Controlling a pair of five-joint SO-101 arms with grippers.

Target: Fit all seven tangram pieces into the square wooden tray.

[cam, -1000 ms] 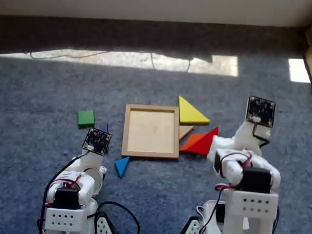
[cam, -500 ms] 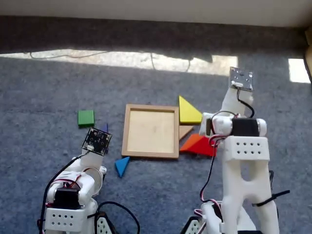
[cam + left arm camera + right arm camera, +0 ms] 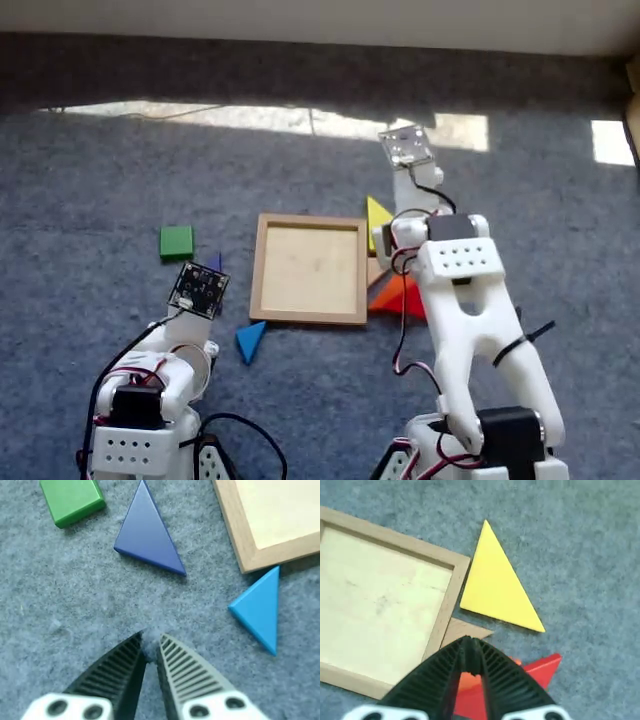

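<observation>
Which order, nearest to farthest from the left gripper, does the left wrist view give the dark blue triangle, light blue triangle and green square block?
1. Dark blue triangle, ahead of the left gripper, and light blue triangle, off to one side: too close to call.
2. Green square block, beyond the dark blue triangle.

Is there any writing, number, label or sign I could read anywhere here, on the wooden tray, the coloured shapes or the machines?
None can be read.
The wooden tray is bare wood with no print.
The yellow triangle, the green square and the other coloured shapes are plain.
The small boards on top of the arms: any marks on them are too small to tell.
</observation>
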